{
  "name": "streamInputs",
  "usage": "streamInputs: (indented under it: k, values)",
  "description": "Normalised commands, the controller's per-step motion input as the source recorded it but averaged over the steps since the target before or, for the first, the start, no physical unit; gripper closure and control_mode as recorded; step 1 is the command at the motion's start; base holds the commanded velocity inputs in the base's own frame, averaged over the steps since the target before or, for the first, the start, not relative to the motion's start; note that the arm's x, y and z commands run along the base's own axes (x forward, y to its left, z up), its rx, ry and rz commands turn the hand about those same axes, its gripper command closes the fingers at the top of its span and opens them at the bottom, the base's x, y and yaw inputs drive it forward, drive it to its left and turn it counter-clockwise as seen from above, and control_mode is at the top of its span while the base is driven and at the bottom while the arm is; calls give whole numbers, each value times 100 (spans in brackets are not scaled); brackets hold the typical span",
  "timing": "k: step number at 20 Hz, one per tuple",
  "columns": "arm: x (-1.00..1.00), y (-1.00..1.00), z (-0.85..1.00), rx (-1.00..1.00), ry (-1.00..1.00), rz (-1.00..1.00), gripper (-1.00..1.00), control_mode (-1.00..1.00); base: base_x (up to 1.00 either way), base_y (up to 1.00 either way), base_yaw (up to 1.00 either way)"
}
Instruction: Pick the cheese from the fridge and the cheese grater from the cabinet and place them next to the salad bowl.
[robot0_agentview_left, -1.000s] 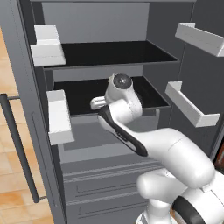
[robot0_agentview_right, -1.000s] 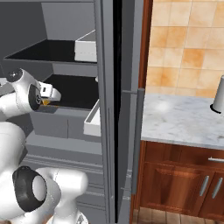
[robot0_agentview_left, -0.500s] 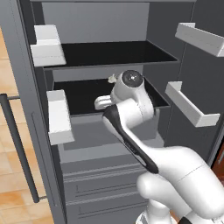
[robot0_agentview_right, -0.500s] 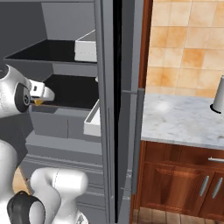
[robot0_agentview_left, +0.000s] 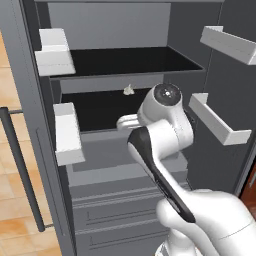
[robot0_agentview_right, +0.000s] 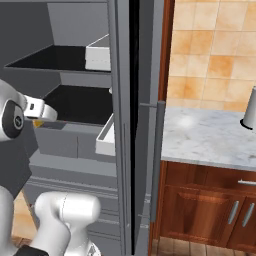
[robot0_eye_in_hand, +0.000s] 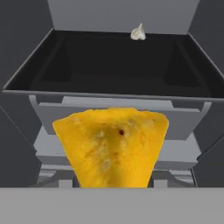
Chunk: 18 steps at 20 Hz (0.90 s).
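Gripper (robot0_agentview_right: 39, 119) jaws are pinched on the cheese (robot0_eye_in_hand: 111, 146) — in the hand view the yellow-orange wedge sits right at the fingertips, broad edge up and point down, blocking out the tips themselves. In the right base view a sliver of orange shows under the white hand, just at the near lip of the lower black shelf, so the wedge is already at the mouth of the fridge (robot0_agentview_left: 30, 60) rather than deep inside.

What the coming move turns on, as I judge it: the cheese has to travel out toward the near side and then right, to the marble counter (robot0_agentview_right: 210, 137) beyond the fridge's right wall — that tall grey wall and its door edge stand between hand and counter, so the arm likely needs to back clear first.

Beyond the wedge, a small pale lump (robot0_eye_in_hand: 138, 32) rests at the far back of the same shelf, well apart from the hand. White door bins (robot0_agentview_left: 64, 132) hang to the left and right, and grey drawers (robot0_agentview_left: 115, 210) sit below the shelf. A grey metal object (robot0_agentview_right: 249, 109) stands at the counter's far right edge, cut off by the frame.
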Motion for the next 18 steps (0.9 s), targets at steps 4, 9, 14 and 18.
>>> streamInputs:
  k: [4, 9, 14, 18]
  values:
    - [-57, -25, -1, 3, -3, -3, 100, -100, 0, 0, 0]
    - [-2, 0, -4, 0, 0, 0, 100, 100, -13, 0, 0]
    - [0, 0, 0, 0, 0, 0, 100, 100, -89, -13, 0]
    - [0, 0, 0, 0, 0, 0, 100, 100, -97, -15, -2]
